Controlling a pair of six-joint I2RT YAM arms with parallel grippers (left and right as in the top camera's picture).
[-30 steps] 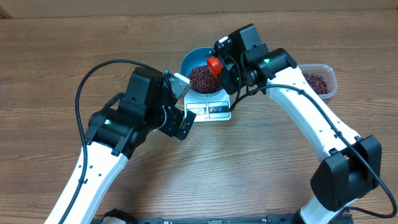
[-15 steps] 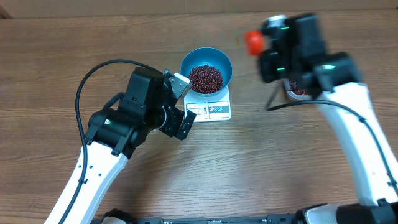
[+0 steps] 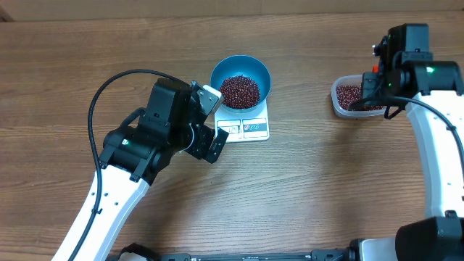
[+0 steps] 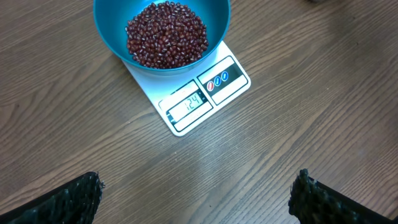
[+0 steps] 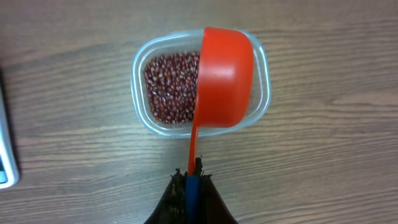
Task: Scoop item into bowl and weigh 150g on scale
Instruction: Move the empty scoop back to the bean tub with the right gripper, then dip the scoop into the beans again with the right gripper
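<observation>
Over the tub rim [image 5: 137, 87], right jaws clamp the scoop [image 5: 225, 74]; left jaws gape near the scale [image 4: 205, 102]

Red-brown beans [image 4: 166, 34] in blue bowl [image 4: 109, 25] on white scale [image 4: 202, 94]

1. The bowl [image 3: 264, 75] sat on the far part of the scale [image 3: 246, 128], whose display edge lay before it
2. The beans [image 3: 239, 90] lay in the bowl
3. A tub [image 5: 137, 87] holding more beans stood on the surface [image 3: 312, 181], well apart to the scale's right
4. A scoop [image 5: 225, 78] hung over the tub's right half
</observation>
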